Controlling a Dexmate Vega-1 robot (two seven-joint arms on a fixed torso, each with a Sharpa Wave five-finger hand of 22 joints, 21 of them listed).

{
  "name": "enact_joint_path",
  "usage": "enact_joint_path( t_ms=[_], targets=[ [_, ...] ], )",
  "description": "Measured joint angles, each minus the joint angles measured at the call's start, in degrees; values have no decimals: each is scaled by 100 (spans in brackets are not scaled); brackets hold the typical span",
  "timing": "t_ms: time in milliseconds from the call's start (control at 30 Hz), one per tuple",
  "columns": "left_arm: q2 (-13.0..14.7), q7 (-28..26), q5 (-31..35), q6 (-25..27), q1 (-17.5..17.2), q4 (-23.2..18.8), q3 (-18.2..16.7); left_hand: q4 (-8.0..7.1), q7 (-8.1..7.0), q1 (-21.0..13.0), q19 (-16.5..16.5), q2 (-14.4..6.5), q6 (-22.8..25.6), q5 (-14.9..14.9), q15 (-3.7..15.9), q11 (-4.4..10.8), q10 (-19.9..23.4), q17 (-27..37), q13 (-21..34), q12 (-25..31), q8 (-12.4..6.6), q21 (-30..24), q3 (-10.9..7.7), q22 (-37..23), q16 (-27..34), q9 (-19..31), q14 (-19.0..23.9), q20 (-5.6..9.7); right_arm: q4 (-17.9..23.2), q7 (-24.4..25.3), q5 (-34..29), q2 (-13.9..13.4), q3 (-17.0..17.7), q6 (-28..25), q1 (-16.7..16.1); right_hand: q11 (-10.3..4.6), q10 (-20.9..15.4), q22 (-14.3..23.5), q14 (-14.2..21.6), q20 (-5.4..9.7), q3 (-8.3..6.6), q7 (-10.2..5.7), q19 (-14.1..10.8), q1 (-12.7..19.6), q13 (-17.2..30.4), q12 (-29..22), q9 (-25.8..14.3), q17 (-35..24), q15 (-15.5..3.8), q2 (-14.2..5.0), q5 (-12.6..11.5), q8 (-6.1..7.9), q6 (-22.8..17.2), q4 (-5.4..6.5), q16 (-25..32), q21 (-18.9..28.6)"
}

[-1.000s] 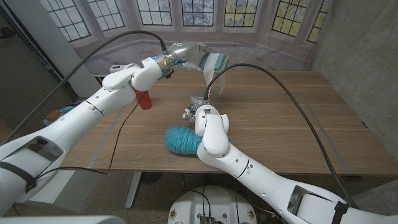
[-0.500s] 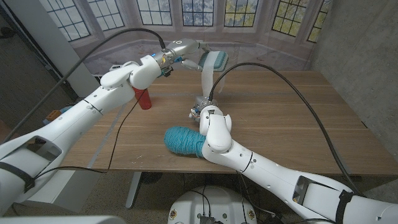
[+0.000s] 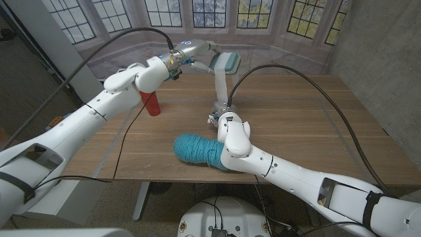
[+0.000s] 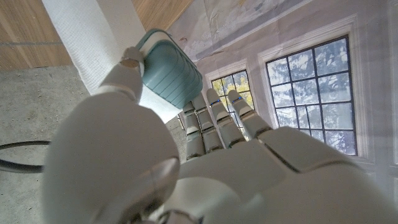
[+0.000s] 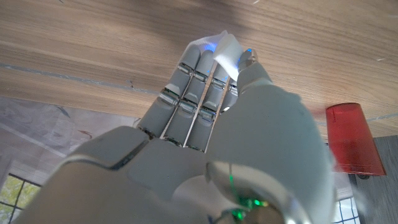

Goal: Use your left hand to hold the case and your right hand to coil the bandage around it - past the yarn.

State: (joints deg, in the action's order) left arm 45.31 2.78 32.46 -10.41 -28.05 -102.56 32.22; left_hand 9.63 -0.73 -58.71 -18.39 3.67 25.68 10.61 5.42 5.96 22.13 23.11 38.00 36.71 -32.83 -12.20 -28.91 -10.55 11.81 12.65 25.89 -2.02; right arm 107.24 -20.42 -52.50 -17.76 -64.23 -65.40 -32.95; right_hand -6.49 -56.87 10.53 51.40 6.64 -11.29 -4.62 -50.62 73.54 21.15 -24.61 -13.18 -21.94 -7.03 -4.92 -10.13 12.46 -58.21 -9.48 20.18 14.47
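Teal case (image 3: 224,62) sits grasped in the left hand (image 3: 197,52), lifted a little higher above the table's far side than a second ago. White bandage (image 3: 222,87) now stretches straighter down to the right hand (image 3: 220,117), which pinches its end, so a wrap looks ready. Teal yarn (image 3: 195,149) and a red cup (image 3: 151,103) rest on the wooden table (image 3: 309,125); leaded windows (image 3: 210,13) stand behind.
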Motion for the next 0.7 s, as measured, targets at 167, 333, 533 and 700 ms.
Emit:
enact_joint_path(
  t_ms=[167,333,533,700],
  targets=[
    [30,22,-46,-19,-9,-3,-33,0,0,1,20,1,0,1,0,0,0,0,-10,1,-8,0,0,0,0,0,0,20,39,266,308,-145,-49,-55,86,0,0,0,0,0,0,-30,0,0,0,0,1,0,0,0,0,-11,31,0,0,0],
    [35,46,-80,-32,-11,-5,-38,0,-1,1,20,1,-1,1,0,0,0,6,-3,1,-12,0,0,0,0,0,0,19,133,363,415,-336,-48,-58,137,-31,30,0,0,2,17,-33,44,29,6,0,1,1,0,30,1,-15,28,17,-2,0],
    [50,78,-96,-34,-17,-25,-57,0,-2,2,19,2,-2,1,0,0,0,-1,11,0,-20,0,0,0,0,0,0,19,276,968,1082,-582,36,191,140,-62,61,0,-1,-18,24,-93,87,29,47,3,2,1,0,30,1,-16,29,24,-3,0],
    [52,96,-106,-16,-22,-36,-60,0,4,33,51,32,4,1,0,0,0,-1,16,-1,-22,0,0,0,0,0,0,-13,372,1145,1269,-774,90,324,138,-92,92,0,-1,-18,24,-105,87,28,54,-17,-2,2,0,31,1,-17,17,24,-27,0]
  ],
)
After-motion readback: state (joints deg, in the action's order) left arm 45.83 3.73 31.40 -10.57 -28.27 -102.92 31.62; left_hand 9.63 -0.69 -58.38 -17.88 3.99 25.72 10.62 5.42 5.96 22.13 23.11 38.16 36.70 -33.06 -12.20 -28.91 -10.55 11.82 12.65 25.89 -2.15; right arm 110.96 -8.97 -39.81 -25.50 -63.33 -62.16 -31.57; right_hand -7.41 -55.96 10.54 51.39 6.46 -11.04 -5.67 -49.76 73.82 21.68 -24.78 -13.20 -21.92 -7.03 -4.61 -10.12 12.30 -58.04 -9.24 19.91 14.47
